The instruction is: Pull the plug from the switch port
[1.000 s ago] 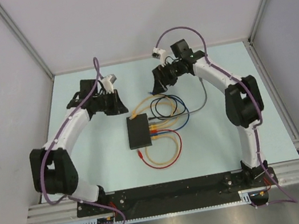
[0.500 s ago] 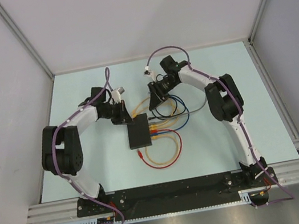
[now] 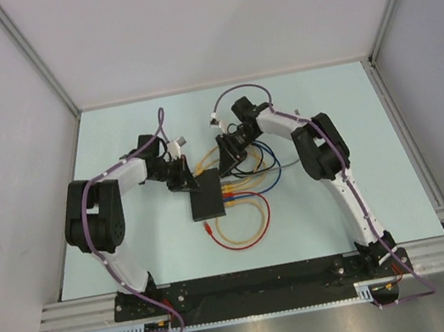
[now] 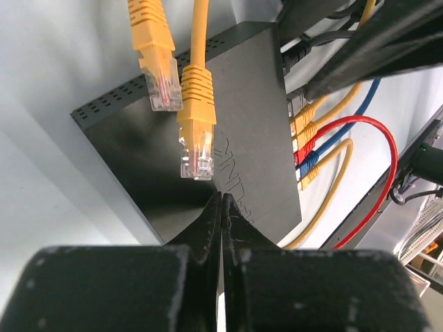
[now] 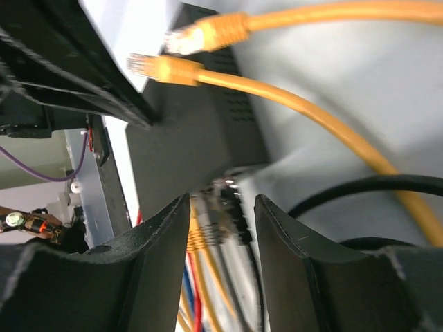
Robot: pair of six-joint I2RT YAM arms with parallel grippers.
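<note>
The switch point(image 3: 206, 200) is a flat black box lying mid-table, also seen in the left wrist view point(image 4: 256, 117) and the right wrist view point(image 5: 183, 149). A row of plugs point(image 4: 304, 138) in yellow, red and blue sits in its ports on the right edge point(image 3: 226, 189). My left gripper point(image 4: 221, 197) is shut with nothing in it, its tips at the switch's top near the far left corner point(image 3: 186, 182). My right gripper point(image 5: 221, 207) is open and straddles the far end of the row, with a yellow plug and a dark plug point(image 5: 232, 207) between its fingers.
Two loose yellow plugs point(image 4: 196, 142) lie across the switch's far end. Yellow and red cable loops point(image 3: 246, 226) spread toward the near side. Blue and black loops point(image 3: 257, 160) lie under the right arm. A grey cable point(image 3: 301, 148) runs off to the right.
Both arms have swung in from the far side to the switch. My left gripper has stayed shut. My right gripper has narrowed from wide open and come down round the plugs.
</note>
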